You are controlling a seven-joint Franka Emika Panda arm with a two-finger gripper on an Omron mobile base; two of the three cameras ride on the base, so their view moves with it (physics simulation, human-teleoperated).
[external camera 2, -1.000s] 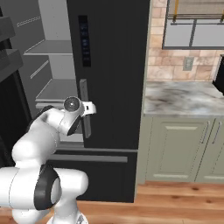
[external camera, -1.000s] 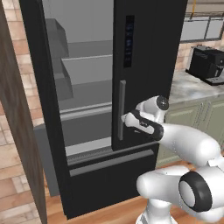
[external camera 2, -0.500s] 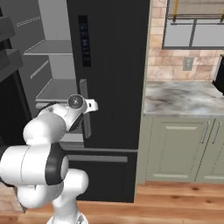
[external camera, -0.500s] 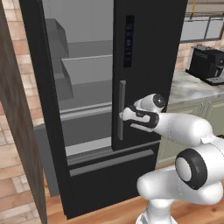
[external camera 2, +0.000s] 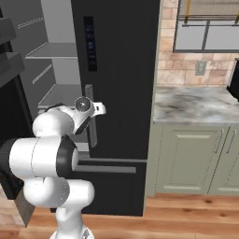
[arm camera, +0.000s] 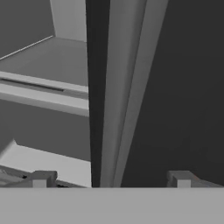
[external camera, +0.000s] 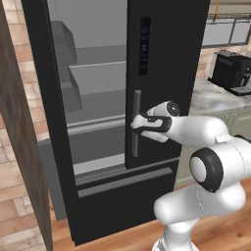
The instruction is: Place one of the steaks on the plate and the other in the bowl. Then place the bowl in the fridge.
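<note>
End effector (external camera: 136, 123) at centre of left base view, level with the vertical grey door handle (external camera: 137, 122) of the fridge (external camera: 166, 59); same end effector (external camera 2: 92, 113) left of centre in right base view, again at the handle (external camera 2: 92, 122). Jaws spread wide, nothing clamped between them. Fingertips (arm camera: 41, 178) at bottom of hand view, one on each side of the handle (arm camera: 127, 87), which runs up through the middle of that frame; contact with the handle not discernible.

Fridge tall and black, occupying the centre and upper part of both base views. Left side open, grey interior exposed with grey shelves (external camera: 95, 64) in upper left of left base view; shelves (external camera 2: 53, 51) likewise in upper left of right base view. Right door shut, with dark display panel (external camera: 144, 46) in its upper part; panel (external camera 2: 90, 44) also visible upper left of centre in right base view. Lower drawer front (external camera: 125, 182) with horizontal grey bar beneath the doors.

Marble counter (external camera 2: 198, 105) at right of right base view over pale green cabinets (external camera 2: 193, 158); black coffee machine (external camera: 230, 72) on counter at upper right of left base view. Wooden floor (external camera 2: 186, 217) along the bottom. Steaks, plate and bowl not located from these frames.
</note>
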